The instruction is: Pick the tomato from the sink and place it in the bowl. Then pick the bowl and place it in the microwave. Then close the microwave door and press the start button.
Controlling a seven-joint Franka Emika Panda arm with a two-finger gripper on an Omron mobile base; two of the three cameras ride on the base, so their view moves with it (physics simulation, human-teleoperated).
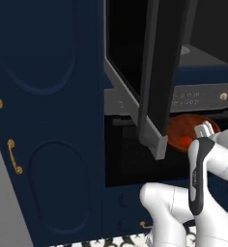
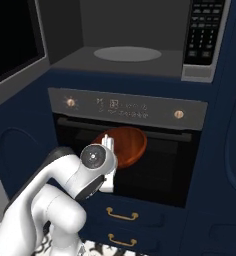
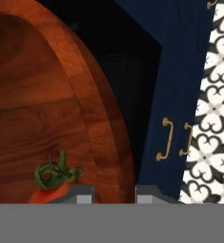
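The jaws appear clamped on the rim of the wooden bowl (image 2: 124, 145), held below the open microwave (image 2: 127, 55). Rigid, light, but tilted: the loose tomato (image 3: 50, 190) could roll out.

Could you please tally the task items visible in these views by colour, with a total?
Red: 1, the tomato
Reddish-brown: 1, the bowl
Grey-silver with dark cavity: 1, the microwave
Black glass: 1, the microwave door
Total: 4
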